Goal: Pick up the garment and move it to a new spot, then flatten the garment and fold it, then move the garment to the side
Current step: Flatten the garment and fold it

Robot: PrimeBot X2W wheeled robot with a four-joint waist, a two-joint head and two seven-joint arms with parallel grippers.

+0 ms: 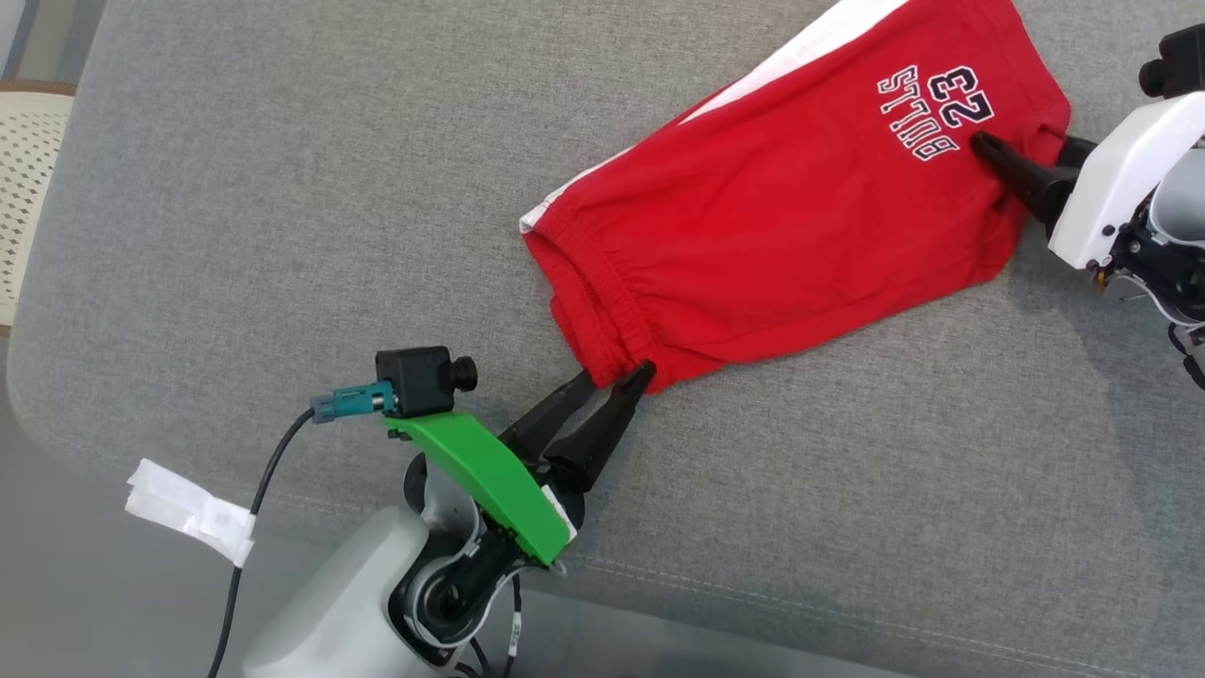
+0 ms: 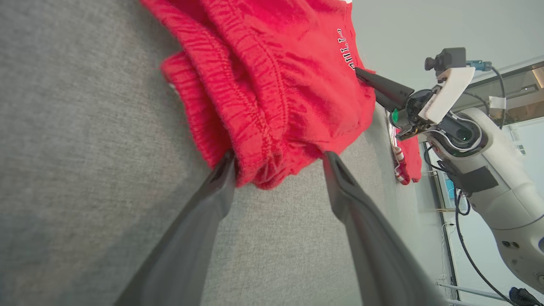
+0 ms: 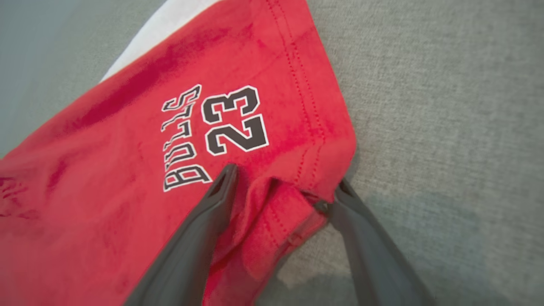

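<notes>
The garment point(image 1: 800, 207) is a pair of red shorts with a white side stripe and a "BULLS 23" print, lying fairly flat on the grey cushion point(image 1: 282, 235). My left gripper point(image 1: 617, 377), under its green cover, stands open at the waistband's near corner. In the left wrist view that gathered corner point(image 2: 263, 140) sits between the spread fingers of the left gripper point(image 2: 279, 159). My right gripper point(image 1: 1026, 143) is open at the leg hem beside the print. In the right wrist view the right gripper point(image 3: 287, 178) straddles the folded hem corner point(image 3: 280, 221), one finger lying on top of the cloth.
A cream woven chair point(image 1: 28, 179) shows at the far left edge. The cushion's stitched front edge point(image 1: 753, 598) runs below my left arm, whose cable carries a white tag point(image 1: 188, 513). Another red and white cloth point(image 2: 408, 157) lies on the grey surface past my right gripper.
</notes>
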